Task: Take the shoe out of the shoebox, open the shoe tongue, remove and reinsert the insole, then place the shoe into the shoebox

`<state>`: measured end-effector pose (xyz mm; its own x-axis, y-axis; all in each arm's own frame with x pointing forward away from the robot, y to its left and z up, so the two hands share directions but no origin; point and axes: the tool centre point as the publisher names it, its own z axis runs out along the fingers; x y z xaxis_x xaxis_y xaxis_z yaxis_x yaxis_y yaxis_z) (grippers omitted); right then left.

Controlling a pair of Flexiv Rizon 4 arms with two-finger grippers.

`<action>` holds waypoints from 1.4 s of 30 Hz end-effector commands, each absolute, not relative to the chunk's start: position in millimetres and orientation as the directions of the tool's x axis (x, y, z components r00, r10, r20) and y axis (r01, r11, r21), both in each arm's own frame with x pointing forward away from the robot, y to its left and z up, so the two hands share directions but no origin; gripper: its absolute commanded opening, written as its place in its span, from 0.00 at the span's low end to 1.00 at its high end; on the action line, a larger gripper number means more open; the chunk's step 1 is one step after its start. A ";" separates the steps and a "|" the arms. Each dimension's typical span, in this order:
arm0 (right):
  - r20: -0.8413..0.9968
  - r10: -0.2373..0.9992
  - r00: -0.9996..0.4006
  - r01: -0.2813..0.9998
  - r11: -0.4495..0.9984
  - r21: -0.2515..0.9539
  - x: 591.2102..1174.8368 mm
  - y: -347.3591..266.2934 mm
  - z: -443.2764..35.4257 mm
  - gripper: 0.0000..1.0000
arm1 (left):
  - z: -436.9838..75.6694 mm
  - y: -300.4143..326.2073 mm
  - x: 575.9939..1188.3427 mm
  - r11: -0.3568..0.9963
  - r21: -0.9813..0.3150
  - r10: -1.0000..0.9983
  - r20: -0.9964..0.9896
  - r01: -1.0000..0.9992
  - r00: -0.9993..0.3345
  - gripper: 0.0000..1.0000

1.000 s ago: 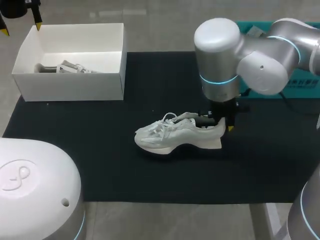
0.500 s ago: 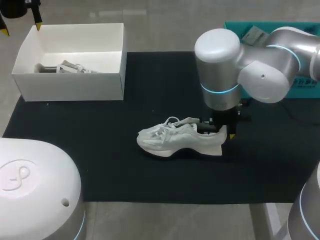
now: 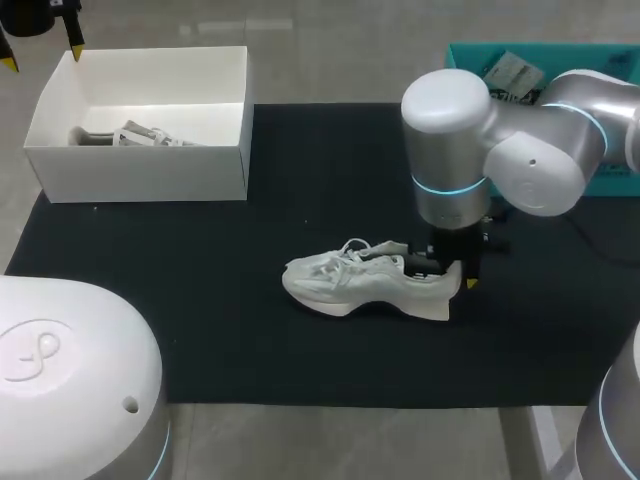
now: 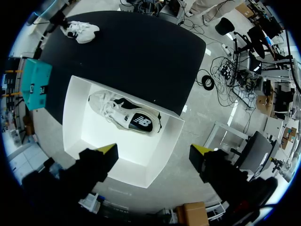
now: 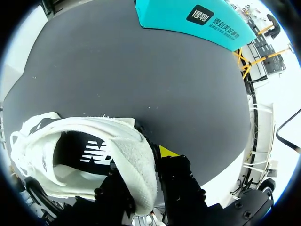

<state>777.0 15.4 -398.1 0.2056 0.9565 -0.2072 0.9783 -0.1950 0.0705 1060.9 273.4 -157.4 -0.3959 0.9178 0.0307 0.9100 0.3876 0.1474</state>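
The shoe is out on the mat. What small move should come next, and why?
Probably release the heel and move the right hand away: the right hand grips the shoe by its heel on the mat, and the left hovers open over the shoebox.

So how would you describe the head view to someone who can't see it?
The right end effector grips the heel of a white shoe resting on a black mat. Far left, a second shoe sits in an open white shoebox.
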 end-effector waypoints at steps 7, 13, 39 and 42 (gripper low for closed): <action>-0.196 0.957 0.213 0.977 -0.207 0.053 773.4 11.3 -366.1 1.00 | -156.6 273.5 1060.8 0.387 0.148 0.918 0.034 0.910 -0.396 1.00; -0.158 0.974 0.161 0.980 -0.139 0.141 780.9 10.3 -311.6 1.00 | -156.6 273.5 1060.8 0.387 0.148 0.918 0.034 0.910 -0.396 1.00; 0.035 0.157 -0.987 0.154 0.854 0.497 839.3 5.9 -218.4 1.00 | -156.6 273.5 1060.8 0.387 0.148 0.918 0.034 0.910 -0.396 1.00; 0.035 0.157 -0.987 0.154 0.854 0.497 839.3 5.9 -218.4 1.00 | -156.6 273.5 1060.8 0.387 0.148 0.918 0.034 0.910 -0.396 1.00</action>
